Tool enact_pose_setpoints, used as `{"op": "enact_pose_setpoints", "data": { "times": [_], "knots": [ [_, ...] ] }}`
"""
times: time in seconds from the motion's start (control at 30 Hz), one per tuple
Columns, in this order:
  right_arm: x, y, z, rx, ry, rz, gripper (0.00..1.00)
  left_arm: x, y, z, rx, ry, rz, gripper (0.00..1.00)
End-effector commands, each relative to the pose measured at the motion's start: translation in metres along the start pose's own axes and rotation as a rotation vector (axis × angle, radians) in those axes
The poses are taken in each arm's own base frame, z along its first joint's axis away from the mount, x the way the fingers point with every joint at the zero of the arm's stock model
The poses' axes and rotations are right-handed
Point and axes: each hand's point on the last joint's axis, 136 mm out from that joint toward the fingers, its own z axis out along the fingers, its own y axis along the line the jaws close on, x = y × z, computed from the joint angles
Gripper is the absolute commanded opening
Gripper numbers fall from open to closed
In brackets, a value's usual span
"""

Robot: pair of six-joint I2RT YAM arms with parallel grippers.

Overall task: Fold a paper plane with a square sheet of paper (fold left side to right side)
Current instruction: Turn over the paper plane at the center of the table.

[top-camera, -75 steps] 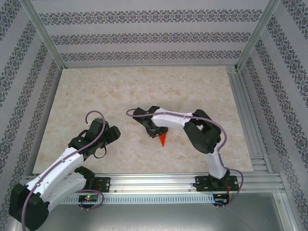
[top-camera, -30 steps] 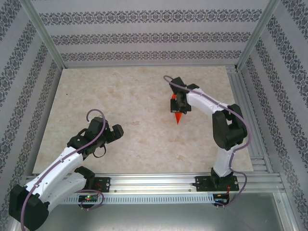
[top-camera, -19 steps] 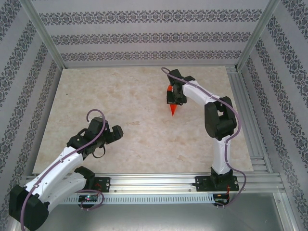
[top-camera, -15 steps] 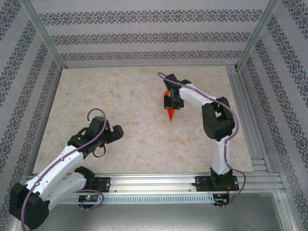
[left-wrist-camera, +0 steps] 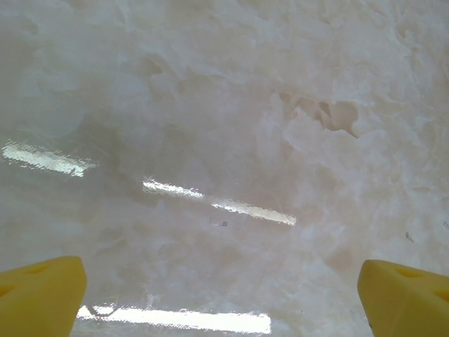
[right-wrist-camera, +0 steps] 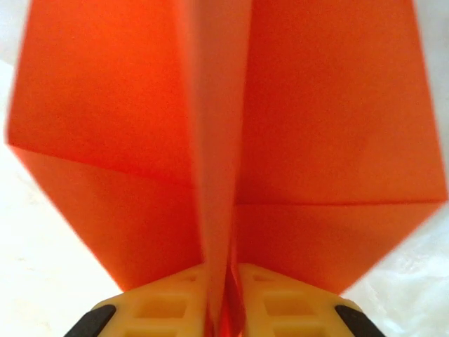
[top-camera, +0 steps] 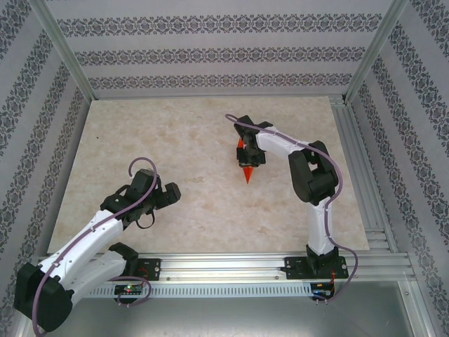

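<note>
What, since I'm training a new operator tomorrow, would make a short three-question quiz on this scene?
1. True or false: the left gripper is wide open over the bare table.
2. Multiple choice: the right gripper pinches the paper plane by A) a wing tip, B) its centre ridge, C) its nose.
3. Fill in: in the top view, the paper plane's nose points toward the ___ edge of the table, where the arm bases sit.

Key: 1 true; 2 B; 3 near.
</note>
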Motion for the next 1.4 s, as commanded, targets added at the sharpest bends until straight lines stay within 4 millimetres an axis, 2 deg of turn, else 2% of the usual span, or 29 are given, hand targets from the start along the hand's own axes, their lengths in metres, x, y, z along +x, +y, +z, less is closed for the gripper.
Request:
{"op": "enact_pose_setpoints", "data": {
  "times": [0.0, 0.4, 0.77, 1.07, 1.37],
  "knots": [
    [-0.006, 0.004, 0.001, 0.016, -0.004, -0.009, 0.18, -0.007, -0.004, -0.003, 0.015, -0.013, 0.006, 1.00],
    [0.002, 0.005, 0.013, 0.038, 0.038, -0.021, 0.25, -0.004, -0.002, -0.002, 0.009, -0.008, 0.005, 1.00],
    [0.013, 0.004, 0.023, 0.064, 0.076, -0.036, 0.25, -0.003, 0.000, 0.000, 0.007, -0.006, 0.005, 1.00],
    [-0.002, 0.008, -0.011, 0.057, 0.002, -0.045, 0.26, -0.004, -0.002, -0.001, 0.011, -0.007, 0.005, 1.00],
    [-0.007, 0.011, -0.041, 0.054, -0.046, -0.053, 0.29, -0.001, -0.016, 0.005, 0.070, 0.033, 0.032, 1.00]
  ]
}}
